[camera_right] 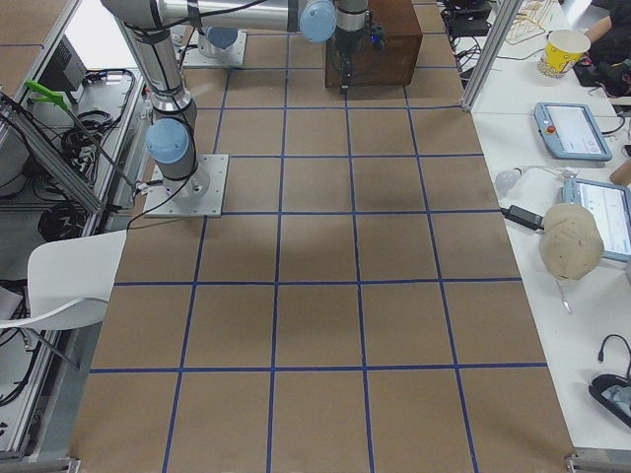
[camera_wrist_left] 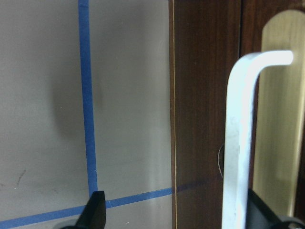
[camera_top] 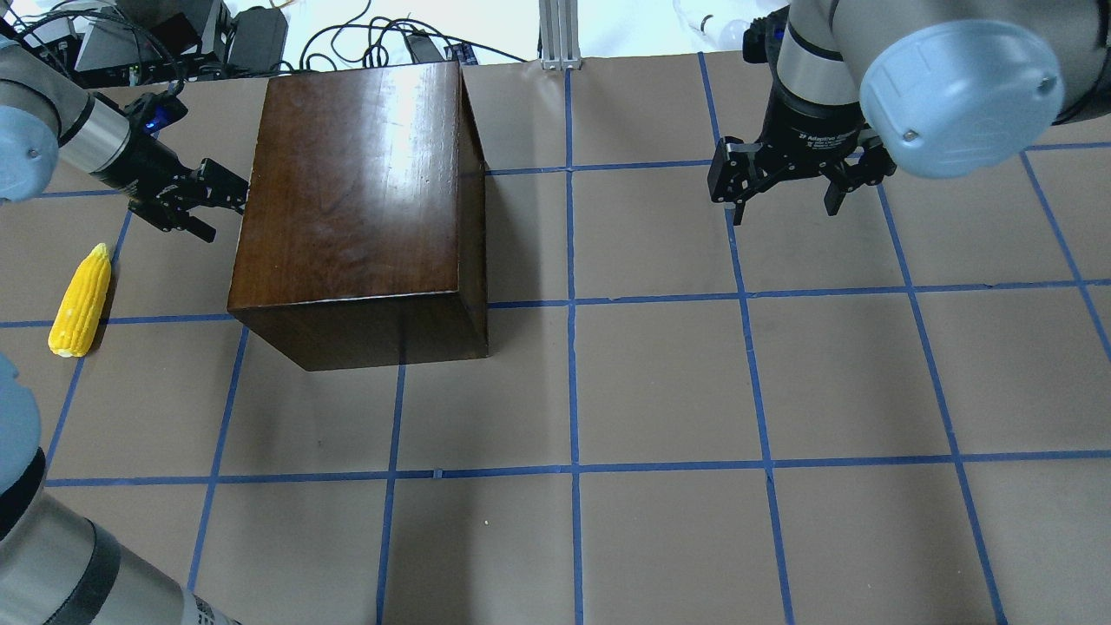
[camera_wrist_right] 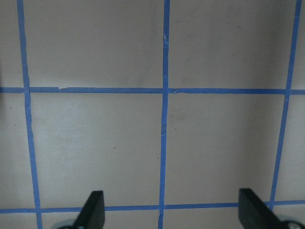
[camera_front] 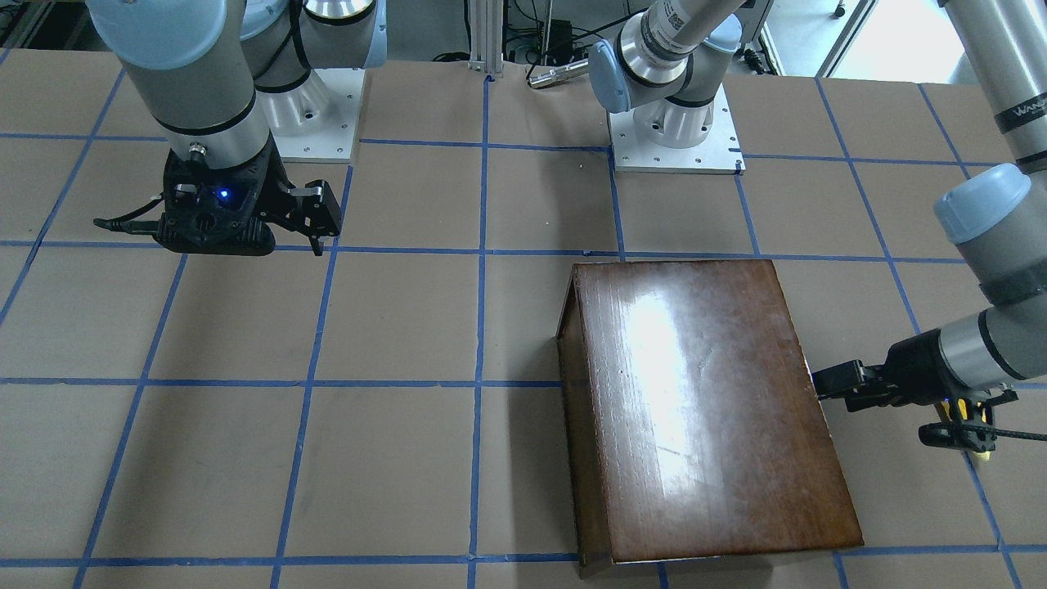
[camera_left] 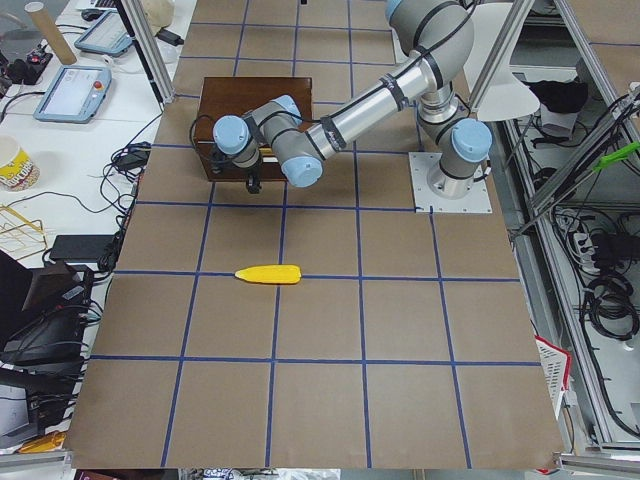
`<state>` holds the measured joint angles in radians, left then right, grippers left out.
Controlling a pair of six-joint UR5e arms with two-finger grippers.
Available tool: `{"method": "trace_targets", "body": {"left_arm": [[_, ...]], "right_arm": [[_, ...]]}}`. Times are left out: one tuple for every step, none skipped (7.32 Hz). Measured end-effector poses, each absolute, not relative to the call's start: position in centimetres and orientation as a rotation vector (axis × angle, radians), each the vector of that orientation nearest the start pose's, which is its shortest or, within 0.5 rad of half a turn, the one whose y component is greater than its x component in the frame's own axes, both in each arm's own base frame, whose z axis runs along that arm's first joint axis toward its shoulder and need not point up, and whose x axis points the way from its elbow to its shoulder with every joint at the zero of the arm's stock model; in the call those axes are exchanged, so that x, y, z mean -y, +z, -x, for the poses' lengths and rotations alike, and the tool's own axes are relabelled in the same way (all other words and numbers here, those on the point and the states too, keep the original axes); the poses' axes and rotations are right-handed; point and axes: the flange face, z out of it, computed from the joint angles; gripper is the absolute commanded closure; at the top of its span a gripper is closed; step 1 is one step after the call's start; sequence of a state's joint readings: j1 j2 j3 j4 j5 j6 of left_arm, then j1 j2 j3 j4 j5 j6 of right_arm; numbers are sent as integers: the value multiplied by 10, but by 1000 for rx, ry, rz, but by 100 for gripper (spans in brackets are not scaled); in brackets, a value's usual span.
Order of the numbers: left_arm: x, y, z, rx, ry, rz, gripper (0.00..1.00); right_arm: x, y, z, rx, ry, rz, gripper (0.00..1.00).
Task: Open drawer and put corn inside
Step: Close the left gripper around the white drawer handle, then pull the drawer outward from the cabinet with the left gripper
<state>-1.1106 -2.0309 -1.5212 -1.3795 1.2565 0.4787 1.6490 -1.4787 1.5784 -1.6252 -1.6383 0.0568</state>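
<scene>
The glossy dark brown box (camera_top: 347, 191) stands on the table; it also shows in the front view (camera_front: 703, 409). Its drawer is shut. The drawer's dark front (camera_wrist_left: 205, 109) carries a brass plate and a silver handle (camera_wrist_left: 237, 143). My left gripper (camera_top: 215, 204) is open at that front, and the handle sits between its jaws close to one finger (camera_wrist_left: 267, 212). The yellow corn (camera_top: 80, 299) lies on the table left of the box, apart from the gripper; it also shows in the left side view (camera_left: 268, 274). My right gripper (camera_top: 785, 200) is open and empty above the table.
The table is brown paper with a blue tape grid (camera_wrist_right: 164, 90). The two arm bases (camera_front: 675, 131) stand at the robot's side of the table. Cables and gear lie beyond the far edge (camera_top: 260, 35).
</scene>
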Motion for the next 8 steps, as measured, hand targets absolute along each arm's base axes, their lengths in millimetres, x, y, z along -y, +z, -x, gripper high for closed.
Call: {"method": "trace_targets", "body": {"left_arm": [[633,272,-131,-3514,86,28,1],[634,273,-132,-3508,71,24,1],[635,273,-132,-3503,61,21,1],[636,274,-133,-3499,52,18,0],[636,275,-133,-3495,41,14,0],[637,275,-135,-3479,33,9,0],[638,276,-138,-3452,27,2,0],[638,277,-140,-3434,22,-2,0]], "right_arm": [[513,443,-167,-3211,65,37,0],[513,443,-167,-3211,65,37,0],[513,443,-167,-3211,65,37,0],[513,443,-167,-3211,65,37,0],[513,443,-167,-3211,65,37,0],[513,443,-167,-3211,65,37,0],[513,443,-167,-3211,66,37,0],[513,443,-167,-3211,67,37,0]]}}
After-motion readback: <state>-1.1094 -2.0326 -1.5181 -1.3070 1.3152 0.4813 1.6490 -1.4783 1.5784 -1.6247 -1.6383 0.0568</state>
